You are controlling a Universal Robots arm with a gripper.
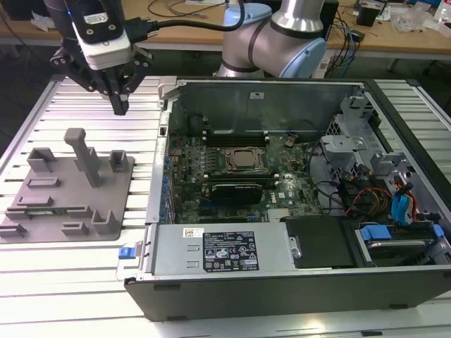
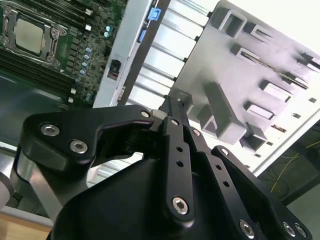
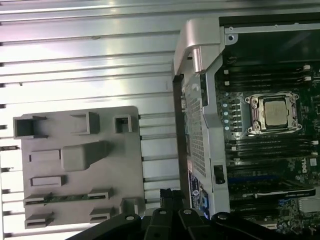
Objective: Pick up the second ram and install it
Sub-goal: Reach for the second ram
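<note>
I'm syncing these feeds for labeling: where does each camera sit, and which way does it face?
Exterior view: off the arm, raised, looking down at the open computer case and gray tray; arm and tool show.
First wrist view: at the wrist, facing down onto tray and processor socket; the tool's end shows.
Second wrist view: at the wrist, looking obliquely along the tool's linkage toward the tray.
Shared: all three show tray, case and tool.

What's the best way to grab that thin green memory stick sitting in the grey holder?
Grip the green memory stick on its bare middle stretch, between the grey holder's end brackets, coming straight down from above. It seems to stand on edge with its long top edge exposed, so pinch across its flat faces.
</note>
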